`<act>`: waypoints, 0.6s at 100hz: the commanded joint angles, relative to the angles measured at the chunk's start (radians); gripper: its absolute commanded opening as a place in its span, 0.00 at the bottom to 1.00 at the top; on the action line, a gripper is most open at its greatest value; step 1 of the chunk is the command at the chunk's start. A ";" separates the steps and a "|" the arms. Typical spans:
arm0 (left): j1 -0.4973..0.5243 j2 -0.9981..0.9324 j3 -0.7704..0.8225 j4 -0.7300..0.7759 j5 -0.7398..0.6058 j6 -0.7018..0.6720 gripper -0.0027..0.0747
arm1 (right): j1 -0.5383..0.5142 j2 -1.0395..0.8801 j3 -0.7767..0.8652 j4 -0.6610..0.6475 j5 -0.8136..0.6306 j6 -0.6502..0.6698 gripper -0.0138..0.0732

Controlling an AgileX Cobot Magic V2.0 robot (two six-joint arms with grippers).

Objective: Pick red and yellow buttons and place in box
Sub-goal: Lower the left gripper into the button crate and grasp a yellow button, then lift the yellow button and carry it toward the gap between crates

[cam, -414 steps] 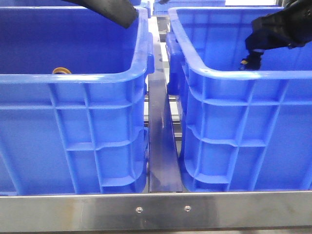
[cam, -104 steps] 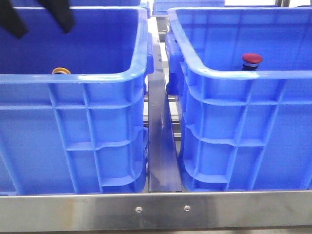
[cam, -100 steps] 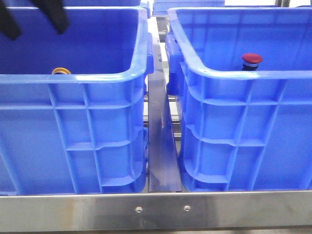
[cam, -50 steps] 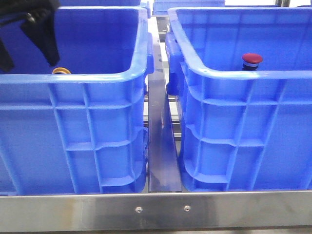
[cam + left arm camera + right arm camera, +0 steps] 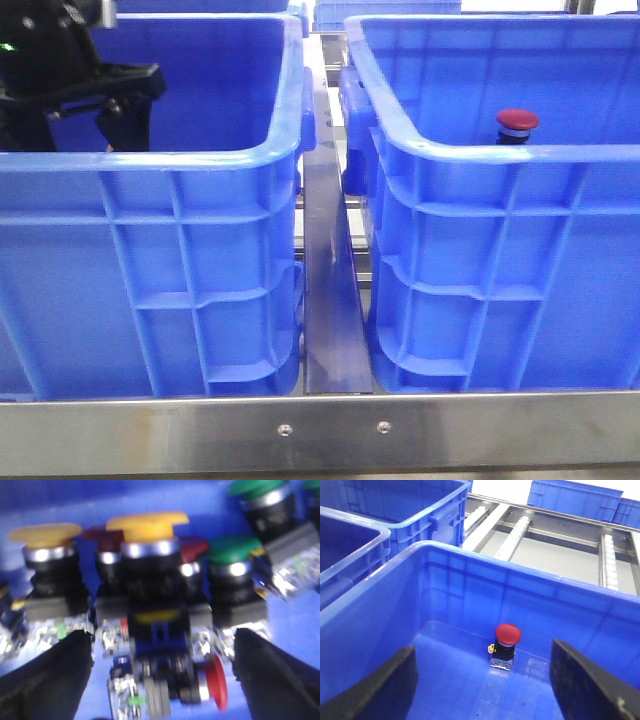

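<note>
Fingers [image 5: 45, 680] of the left hand [image 5: 162, 680] spread wide around a yellow button [image 5: 150, 545], holding nothing.

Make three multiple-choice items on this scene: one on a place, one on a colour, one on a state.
1. Where does the lone red button stand?
A. in the right-hand crate
B. on the metal rail between the crates
C. in the left-hand crate

2. What cap colour has the button between the left end effector's fingers?
A. green
B. yellow
C. white

3. How is the right end effector?
A. shut on a button
B. open, holding nothing
C. shut on the crate rim

Answers: 1 A, the front view shows it there. 2 B, the yellow button is centred before the left end effector. 3 B, its fingers stand wide apart.
</note>
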 commanded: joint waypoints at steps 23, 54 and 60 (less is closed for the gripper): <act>0.002 -0.029 -0.042 -0.003 -0.038 -0.002 0.64 | -0.003 -0.004 -0.027 0.060 0.028 -0.002 0.81; 0.002 -0.033 -0.042 -0.002 -0.031 0.024 0.11 | -0.003 -0.004 -0.027 0.060 0.028 -0.002 0.81; 0.002 -0.037 -0.042 -0.002 -0.031 0.031 0.05 | -0.003 -0.004 -0.027 0.060 0.028 -0.002 0.81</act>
